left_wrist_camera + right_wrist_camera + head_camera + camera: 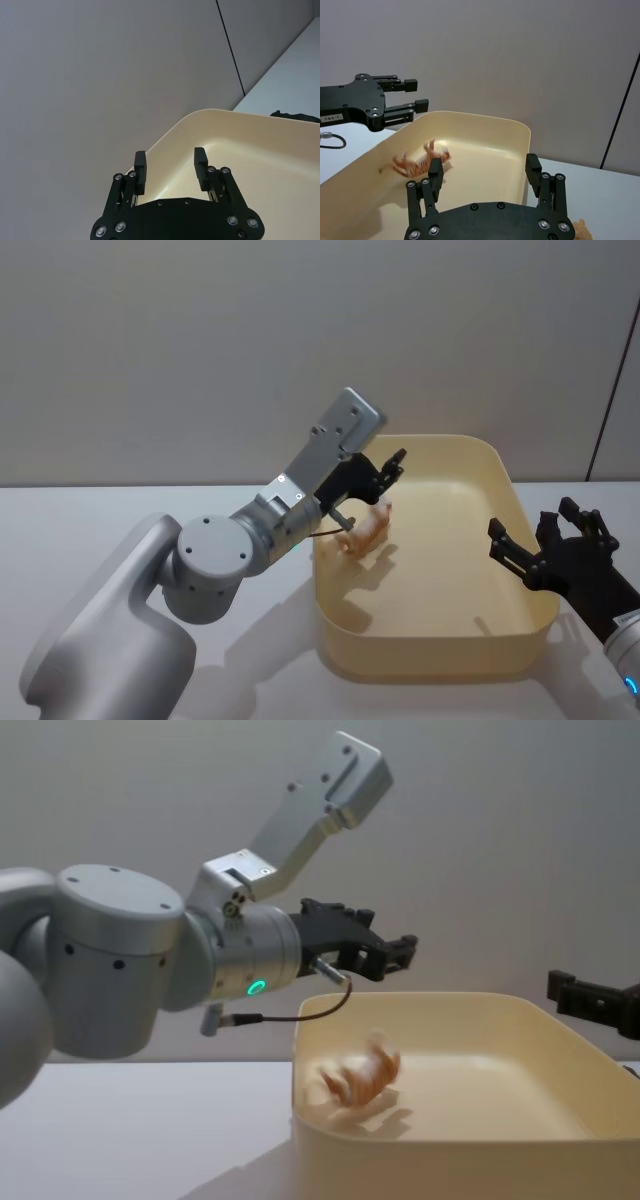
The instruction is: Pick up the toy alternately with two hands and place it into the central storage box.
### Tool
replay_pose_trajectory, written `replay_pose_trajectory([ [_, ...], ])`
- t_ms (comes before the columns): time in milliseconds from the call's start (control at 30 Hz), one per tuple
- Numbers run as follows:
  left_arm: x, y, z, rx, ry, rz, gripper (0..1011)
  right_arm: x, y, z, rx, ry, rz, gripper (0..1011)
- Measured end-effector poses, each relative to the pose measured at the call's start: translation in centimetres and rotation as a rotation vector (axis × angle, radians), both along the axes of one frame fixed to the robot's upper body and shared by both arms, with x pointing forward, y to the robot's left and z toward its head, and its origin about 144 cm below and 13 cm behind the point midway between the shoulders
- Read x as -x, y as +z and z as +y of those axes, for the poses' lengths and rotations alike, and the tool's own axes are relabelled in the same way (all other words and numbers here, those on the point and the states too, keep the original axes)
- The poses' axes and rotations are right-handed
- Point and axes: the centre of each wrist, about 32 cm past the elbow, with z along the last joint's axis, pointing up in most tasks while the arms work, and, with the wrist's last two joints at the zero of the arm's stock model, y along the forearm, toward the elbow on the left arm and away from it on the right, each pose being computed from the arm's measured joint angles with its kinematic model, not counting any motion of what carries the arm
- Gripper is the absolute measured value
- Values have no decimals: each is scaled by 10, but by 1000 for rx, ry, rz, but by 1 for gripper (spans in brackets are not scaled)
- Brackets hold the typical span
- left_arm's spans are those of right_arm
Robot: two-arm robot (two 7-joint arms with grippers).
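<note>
A small orange striped toy animal is inside the central storage box, near its left wall, blurred and tipped over with legs up. In the chest view the toy sits just above its shadow on the box floor. My left gripper hangs open and empty over the box's left rim, a little above the toy. The left gripper fingers point across the tub. My right gripper stands open and empty just outside the box's right wall.
The cream tub rests on a white table before a plain grey wall. The furry edge of an orange-brown object shows on the table under my right gripper. Bare tabletop lies left of the tub.
</note>
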Motion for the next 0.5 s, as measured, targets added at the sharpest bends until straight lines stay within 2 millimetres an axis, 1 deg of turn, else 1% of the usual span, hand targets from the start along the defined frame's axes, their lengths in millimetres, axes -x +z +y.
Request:
replay_pose_trajectory([
  [167, -3, 0, -4, -11, -17, 1, 677, 0, 0, 0, 0, 0, 0, 1001],
  [267, -5, 0, -6, -18, -25, 2, 802, 0, 0, 0, 0, 0, 0, 1001],
  [300, -5, 0, -6, -18, -26, 1, 815, 0, 0, 0, 0, 0, 0, 1001],
  [333, -5, 0, -7, -21, -30, 2, 858, 0, 0, 0, 0, 0, 0, 1001],
  [367, -5, 0, -7, -21, -30, 2, 858, 0, 0, 0, 0, 0, 0, 1001],
  [400, -6, 0, -7, -22, -33, 2, 909, 0, 0, 0, 0, 0, 0, 1001],
  [500, -7, 0, -8, -26, -37, 2, 972, 0, 0, 0, 0, 0, 0, 1001],
])
